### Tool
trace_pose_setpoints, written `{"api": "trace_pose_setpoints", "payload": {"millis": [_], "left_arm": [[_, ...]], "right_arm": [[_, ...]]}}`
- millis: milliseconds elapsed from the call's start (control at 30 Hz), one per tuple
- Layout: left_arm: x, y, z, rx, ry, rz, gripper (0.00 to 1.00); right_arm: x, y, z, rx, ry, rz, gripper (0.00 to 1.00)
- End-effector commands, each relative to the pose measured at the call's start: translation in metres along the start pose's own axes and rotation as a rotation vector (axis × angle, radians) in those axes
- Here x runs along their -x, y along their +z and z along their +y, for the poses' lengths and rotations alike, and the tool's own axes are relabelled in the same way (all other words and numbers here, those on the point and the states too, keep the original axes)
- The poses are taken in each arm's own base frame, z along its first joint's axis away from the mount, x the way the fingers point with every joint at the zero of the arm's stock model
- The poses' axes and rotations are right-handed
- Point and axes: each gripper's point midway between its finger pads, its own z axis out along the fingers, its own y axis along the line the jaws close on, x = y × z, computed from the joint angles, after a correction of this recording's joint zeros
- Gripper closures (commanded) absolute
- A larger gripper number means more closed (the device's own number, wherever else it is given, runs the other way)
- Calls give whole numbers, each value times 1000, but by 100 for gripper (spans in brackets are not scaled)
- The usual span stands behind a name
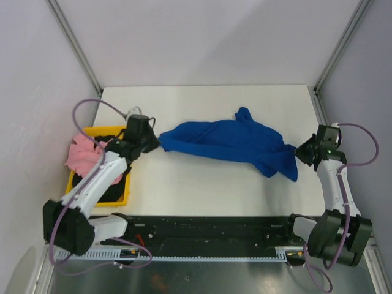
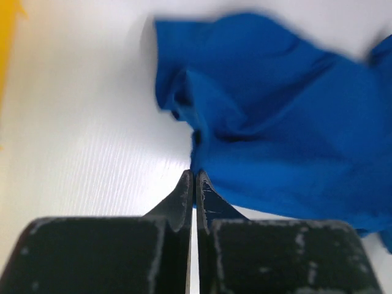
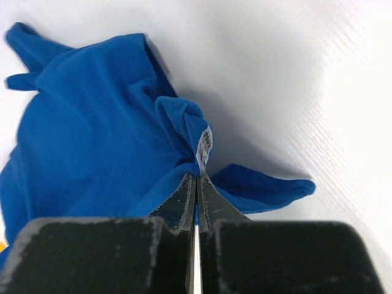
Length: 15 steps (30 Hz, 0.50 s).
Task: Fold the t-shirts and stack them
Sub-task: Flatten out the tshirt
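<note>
Royal-blue t-shirt bunched lengthwise on white table.
Left gripper pinches its 9 o'clock end, right gripper its 3 o'clock end, fingers pressed together on the cloth.

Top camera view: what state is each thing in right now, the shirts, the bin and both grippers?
blue t-shirt: unfolded, bunched, held at both ends.
yellow bin: upright, holding two shirts.
pink t-shirt: crumpled, spilling over the bin's left rim.
black t-shirt: crumpled inside the bin.
left gripper: shut on the blue t-shirt's left end.
right gripper: shut on its right end.
</note>
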Motion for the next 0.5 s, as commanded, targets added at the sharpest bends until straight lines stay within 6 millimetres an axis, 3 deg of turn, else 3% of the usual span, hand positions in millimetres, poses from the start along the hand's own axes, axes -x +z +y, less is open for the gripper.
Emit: {"api": "trace_pose_setpoints", "payload": {"millis": [0, 233, 467], "left_arm": [[70, -64, -12, -38, 36, -232, 100], [129, -152, -27, -139, -18, -480, 100], [137, -220, -29, -275, -63, -596, 100]], "right_arm": [[21, -45, 36, 155, 28, -84, 100], [65, -143, 78, 356, 185, -285, 100], [76, -233, 88, 442, 237, -388, 100]]}}
